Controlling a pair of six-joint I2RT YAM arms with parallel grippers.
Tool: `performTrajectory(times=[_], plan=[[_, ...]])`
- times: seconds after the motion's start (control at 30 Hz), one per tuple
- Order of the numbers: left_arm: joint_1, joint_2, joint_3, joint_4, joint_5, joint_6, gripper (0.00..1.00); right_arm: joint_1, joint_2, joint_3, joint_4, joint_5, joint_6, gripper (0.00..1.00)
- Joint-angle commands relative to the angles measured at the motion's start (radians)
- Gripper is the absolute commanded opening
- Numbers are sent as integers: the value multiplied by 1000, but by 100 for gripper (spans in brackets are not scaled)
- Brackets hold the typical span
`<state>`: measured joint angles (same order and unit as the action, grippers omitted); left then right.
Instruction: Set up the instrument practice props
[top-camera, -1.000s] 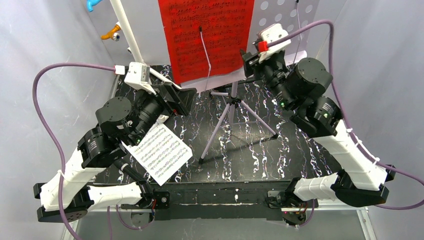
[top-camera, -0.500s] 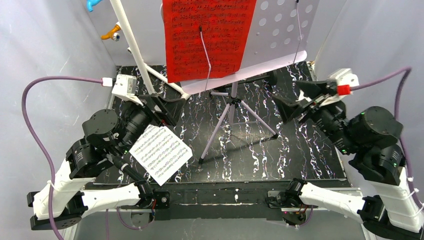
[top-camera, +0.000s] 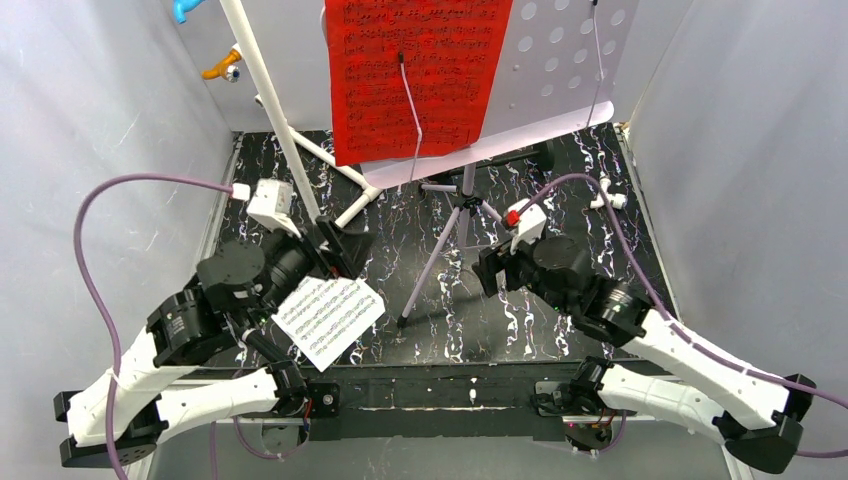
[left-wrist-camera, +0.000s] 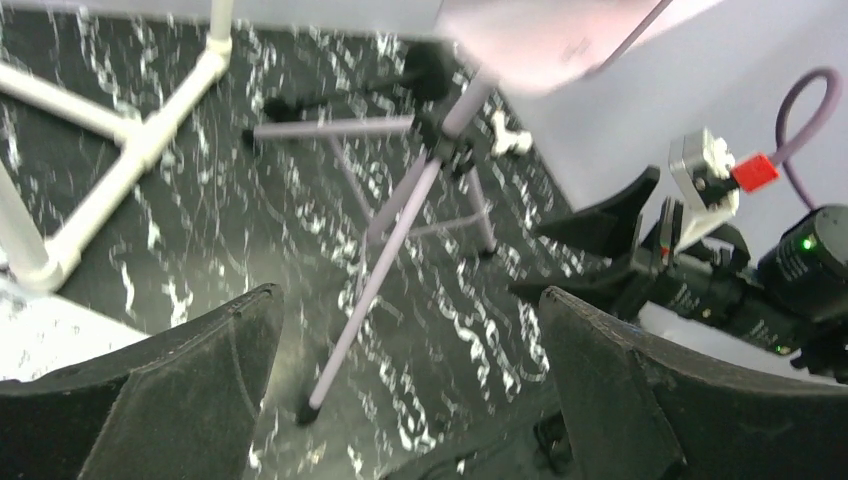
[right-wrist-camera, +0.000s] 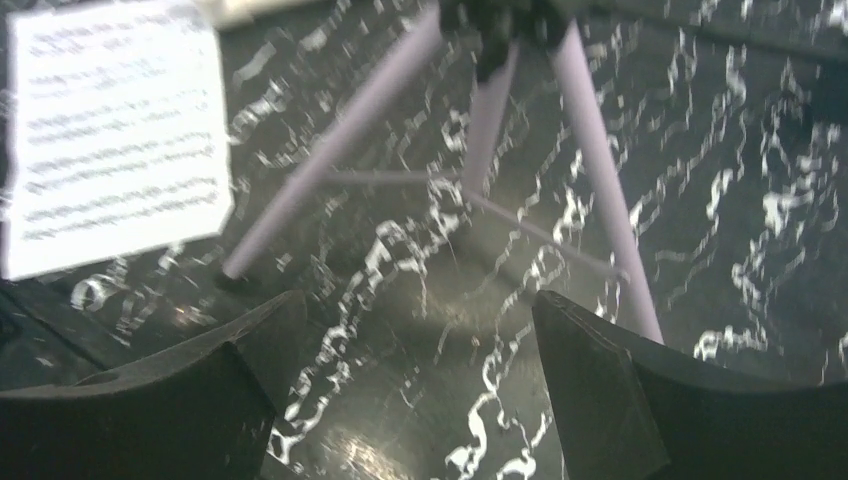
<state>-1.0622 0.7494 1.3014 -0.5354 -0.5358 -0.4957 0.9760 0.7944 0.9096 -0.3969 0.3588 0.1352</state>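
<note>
Both wide open, empty — L hand (left-wrist-camera: 405, 300), R hand (right-wrist-camera: 417, 300).

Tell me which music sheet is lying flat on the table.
The white sheet: it lies flat on the table, near the front left edge. The red sheet is propped upright on the stand.

Tabletop (right-wrist-camera: 420, 330) under the right jaws: black, white-veined, glossy. Music stand (top-camera: 560, 60): lilac, matt, perforated; tripod legs (right-wrist-camera: 330, 150) smooth tubing. Red music sheet (top-camera: 415, 75), white music sheet (top-camera: 325, 318): matt paper. Pipe frame (left-wrist-camera: 135, 150) ahead of the left jaws: smooth white plastic.
</note>
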Motion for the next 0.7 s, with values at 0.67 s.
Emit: performTrajectory(times=[0.67], plan=[[45,363,-490,376,122,-243,98,-391,157,-271,431,-83,61,98]])
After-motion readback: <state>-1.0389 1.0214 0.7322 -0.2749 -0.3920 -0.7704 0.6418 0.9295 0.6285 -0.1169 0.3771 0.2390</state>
